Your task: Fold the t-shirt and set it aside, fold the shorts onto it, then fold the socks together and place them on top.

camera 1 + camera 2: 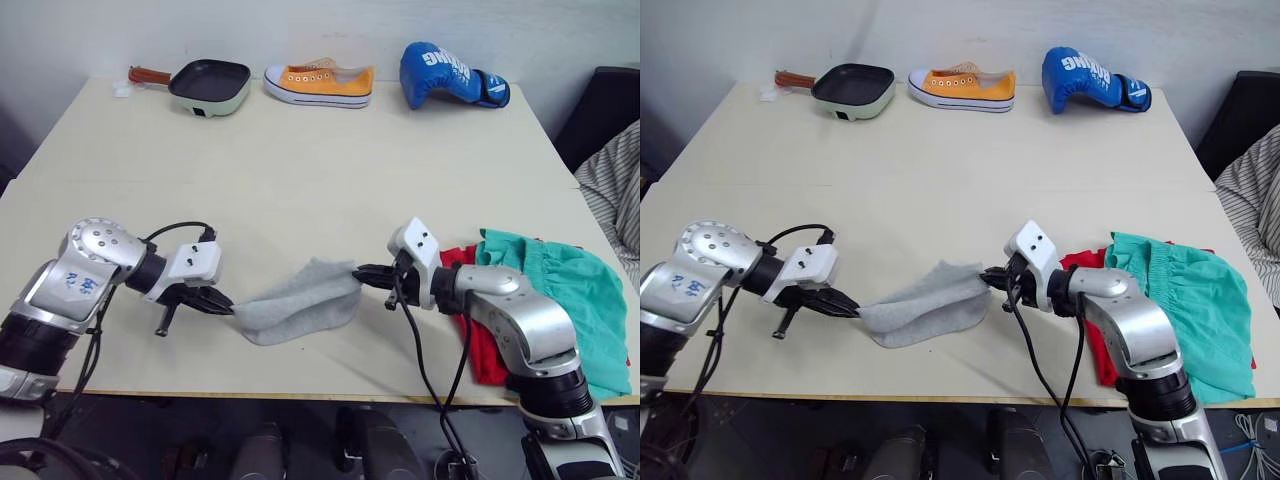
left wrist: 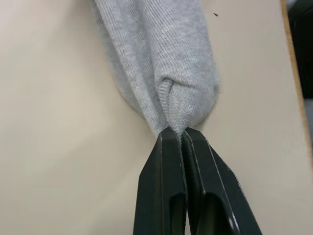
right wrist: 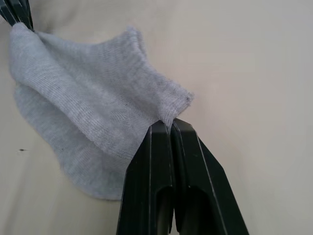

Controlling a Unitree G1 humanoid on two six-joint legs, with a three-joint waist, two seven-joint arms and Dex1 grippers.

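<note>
With the left gripper (image 1: 222, 306) and right gripper (image 1: 366, 273) each clamped on an end of the grey socks (image 1: 300, 300) near the table's (image 1: 300, 170) front edge, their thin pinches could slip, dropping the pair apart.

The shorts (image 1: 570, 290) cover most of the t-shirt (image 1: 485, 350), and the socks (image 1: 300, 303) overlap, impossible to separate.

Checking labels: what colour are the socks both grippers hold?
Light grey socks, clearest in the right wrist view.
</note>
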